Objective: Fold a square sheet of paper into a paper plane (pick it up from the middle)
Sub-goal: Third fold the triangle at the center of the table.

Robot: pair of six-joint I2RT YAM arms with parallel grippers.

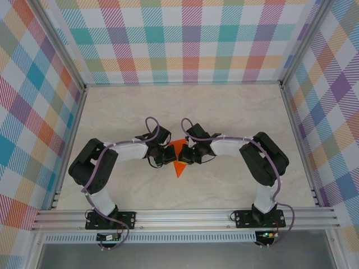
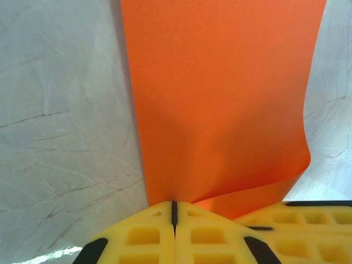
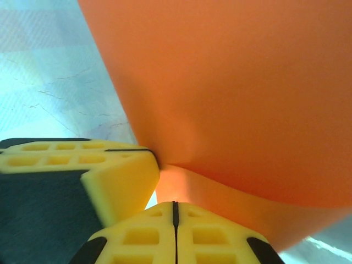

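From the overhead camera I see both arms bent inward, meeting over the middle of the marbled bench [image 1: 241,112]. The sheet of orange paper [image 1: 178,163] sits right between them. From above it reads as a narrow wedge, its wide end towards the far wall and its sharp tip pointing back at the arm bases.

The left gripper [image 1: 166,156] is closed on the paper. On its wrist camera the two yellow fingers [image 2: 143,236] are pressed together with just a thin dark seam between them, and the paper comes out of the top of that seam. From there the sheet spreads away as a broad smooth orange panel. Its lower right edge curls over, just above a finger of the right gripper [image 2: 308,220] alongside.

The right gripper [image 1: 187,156] is likewise clamped on the sheet. On its own camera the fingers [image 3: 209,236] meet at a tight seam, with a folded lip of paper rising from it and a larger curved surface bulging overhead. A finger of the left gripper [image 3: 93,170] touches the paper just to the left.

The two grippers hold the sheet close together, almost touching. I cannot tell whether its far end rests on the bench.
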